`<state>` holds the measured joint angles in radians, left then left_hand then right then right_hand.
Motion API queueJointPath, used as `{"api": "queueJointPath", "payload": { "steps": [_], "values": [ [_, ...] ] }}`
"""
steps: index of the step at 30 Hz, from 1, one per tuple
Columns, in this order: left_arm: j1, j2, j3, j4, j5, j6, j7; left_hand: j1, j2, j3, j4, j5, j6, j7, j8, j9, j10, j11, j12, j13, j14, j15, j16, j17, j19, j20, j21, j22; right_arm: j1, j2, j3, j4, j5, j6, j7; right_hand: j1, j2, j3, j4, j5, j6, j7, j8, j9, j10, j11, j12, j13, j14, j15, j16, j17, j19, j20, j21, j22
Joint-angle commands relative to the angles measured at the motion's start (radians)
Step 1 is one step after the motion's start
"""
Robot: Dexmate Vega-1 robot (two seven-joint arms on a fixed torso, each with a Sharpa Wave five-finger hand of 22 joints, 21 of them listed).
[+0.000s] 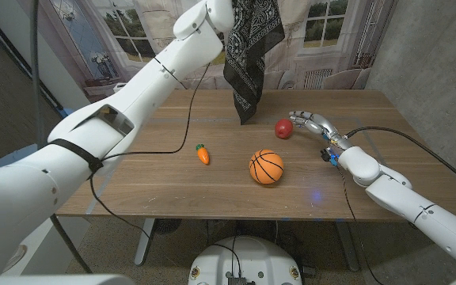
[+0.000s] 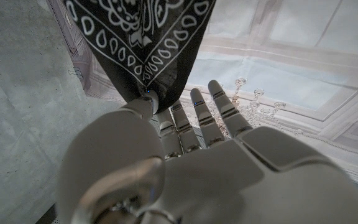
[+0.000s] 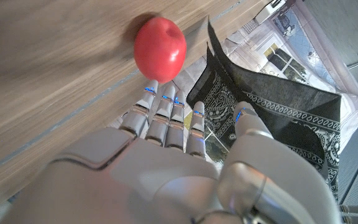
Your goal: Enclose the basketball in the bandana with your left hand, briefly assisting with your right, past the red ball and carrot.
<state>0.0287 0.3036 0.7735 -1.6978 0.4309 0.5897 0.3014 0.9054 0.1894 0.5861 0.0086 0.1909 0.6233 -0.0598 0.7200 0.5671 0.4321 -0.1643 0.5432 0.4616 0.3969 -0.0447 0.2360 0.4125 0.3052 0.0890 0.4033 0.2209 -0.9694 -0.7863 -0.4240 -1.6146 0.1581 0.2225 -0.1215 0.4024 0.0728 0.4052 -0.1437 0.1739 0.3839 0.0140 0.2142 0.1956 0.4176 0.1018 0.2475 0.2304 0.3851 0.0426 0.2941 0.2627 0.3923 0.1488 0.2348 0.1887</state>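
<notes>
a: from the head view, we have the left hand raised high at the back of the table, with the bandana hanging from it, its low corner just above the wood. the basketball sits well forward of that corner, near the front edge. we judge the cloth could drag over the red ball on the way, since it lies just beside the hanging tip.

b: and our right hand rests close by that red ball, fingers apart, holding nothing. a careless sweep could knock it rolling. count here: one bandana, one basketball, one red ball, one carrot.

a: in the left wrist view, our left hand's fingers pinch the bandana at a single corner, the others stretched straight. we think so small a grip could slip when the cloth meets the ball. one bandana there.

b: in the right wrist view, the right hand is spread and empty, fingertips just short of the red ball, the bandana hanging beyond. one red ball, one bandana.
</notes>
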Motion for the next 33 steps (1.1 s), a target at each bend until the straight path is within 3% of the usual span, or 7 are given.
{"api": "queueJointPath", "payload": {
  "steps": [1, 14, 18, 20, 23, 26, 33],
  "values": [
    [-0.06, -0.027, 0.031, -0.002, 0.047, 0.02, -0.023, 0.002, -0.004, 0.012, 0.0, 0.002, 0.009, -0.001, 0.034, 0.002, 0.003, -0.008, -0.005, 0.005, 0.009, -0.088, -0.003, 0.004, 0.005, -0.001, 0.006, 0.002, 0.045, 0.021, -0.023, 0.034, -0.016, 0.034, 0.027, -0.003, -0.001, -0.008, 0.002, -0.002, -0.006, -0.005, -0.003, 0.001, -0.006, -0.005, -0.002, 0.003, -0.008, 0.002, 0.001, 0.007, -0.004, 0.0, -0.005, 0.003],
    [-0.055, -0.054, 0.002, 0.002, 0.007, -0.001, -0.03, -0.001, -0.005, 0.017, -0.002, 0.0, 0.008, -0.007, 0.048, -0.005, 0.005, -0.011, -0.01, 0.007, 0.011, -0.093, -0.006, 0.004, 0.002, -0.002, 0.01, 0.001, 0.037, 0.027, -0.018, 0.048, -0.022, 0.066, 0.014, -0.012, -0.006, -0.031, 0.008, -0.001, -0.103, -0.022, -0.033, 0.002, -0.091, -0.017, -0.036, 0.005, -0.058, 0.008, -0.012, 0.021, -0.029, 0.003, -0.014, 0.003],
    [-0.071, -0.061, 0.014, 0.007, 0.013, 0.003, -0.038, 0.008, -0.012, 0.013, -0.02, -0.004, 0.022, -0.006, 0.059, -0.009, 0.018, -0.015, -0.008, 0.008, 0.016, -0.099, -0.002, 0.008, 0.002, -0.009, 0.014, 0.0, 0.031, 0.038, -0.02, 0.04, -0.04, 0.053, -0.013, -0.013, -0.01, -0.037, 0.008, -0.001, -0.13, -0.017, -0.037, 0.002, -0.114, -0.016, -0.043, 0.005, -0.065, 0.008, -0.014, 0.024, -0.034, 0.004, -0.016, 0.003],
    [-0.086, -0.07, 0.038, 0.017, 0.049, 0.036, -0.024, 0.011, -0.01, 0.011, -0.026, -0.007, 0.027, 0.003, 0.064, -0.01, 0.019, -0.015, -0.009, 0.008, 0.014, -0.098, -0.001, 0.011, -0.001, -0.008, 0.014, 0.0, 0.041, 0.034, -0.028, 0.051, -0.029, 0.071, 0.02, -0.014, -0.012, -0.04, 0.008, -0.001, -0.139, -0.017, -0.038, 0.002, -0.118, -0.016, -0.044, 0.005, -0.067, 0.008, -0.014, 0.025, -0.037, 0.005, -0.017, 0.003],
    [-0.107, -0.1, 0.069, 0.04, 0.102, 0.103, 0.003, 0.01, -0.008, 0.011, -0.027, -0.009, 0.026, 0.017, 0.067, -0.013, 0.02, -0.01, -0.009, 0.009, 0.012, -0.093, -0.002, 0.012, -0.005, -0.004, 0.014, 0.0, 0.04, 0.032, -0.033, 0.043, -0.041, 0.073, 0.02, -0.019, -0.016, -0.048, 0.01, 0.0, -0.125, -0.017, -0.025, 0.002, -0.08, -0.012, -0.026, 0.007, -0.04, 0.002, -0.002, 0.029, -0.029, 0.007, -0.013, 0.003],
    [-0.115, -0.117, 0.067, 0.056, 0.093, 0.102, 0.002, 0.007, -0.006, 0.011, -0.025, -0.01, 0.026, 0.016, 0.07, -0.014, 0.021, -0.012, -0.01, 0.009, 0.011, -0.095, -0.003, 0.012, -0.004, -0.004, 0.015, 0.0, 0.04, 0.033, -0.035, 0.041, -0.039, 0.088, 0.028, -0.019, -0.014, -0.055, 0.011, 0.001, -0.087, -0.014, -0.009, 0.001, -0.037, -0.011, -0.008, 0.009, 0.013, -0.011, 0.023, 0.036, -0.002, 0.006, -0.002, 0.004],
    [-0.142, -0.159, 0.086, 0.081, 0.109, 0.137, 0.021, 0.013, -0.013, 0.014, -0.041, -0.013, 0.046, 0.022, 0.085, -0.019, 0.035, -0.014, -0.008, 0.01, 0.021, -0.098, -0.003, 0.009, -0.001, -0.01, 0.02, 0.0, 0.045, 0.038, -0.046, 0.043, -0.051, 0.101, 0.039, -0.012, -0.011, -0.06, 0.007, 0.002, -0.045, -0.007, 0.003, 0.001, -0.022, -0.01, -0.001, 0.012, 0.006, -0.011, 0.023, 0.044, -0.005, 0.005, -0.003, 0.005]
  ]
}}
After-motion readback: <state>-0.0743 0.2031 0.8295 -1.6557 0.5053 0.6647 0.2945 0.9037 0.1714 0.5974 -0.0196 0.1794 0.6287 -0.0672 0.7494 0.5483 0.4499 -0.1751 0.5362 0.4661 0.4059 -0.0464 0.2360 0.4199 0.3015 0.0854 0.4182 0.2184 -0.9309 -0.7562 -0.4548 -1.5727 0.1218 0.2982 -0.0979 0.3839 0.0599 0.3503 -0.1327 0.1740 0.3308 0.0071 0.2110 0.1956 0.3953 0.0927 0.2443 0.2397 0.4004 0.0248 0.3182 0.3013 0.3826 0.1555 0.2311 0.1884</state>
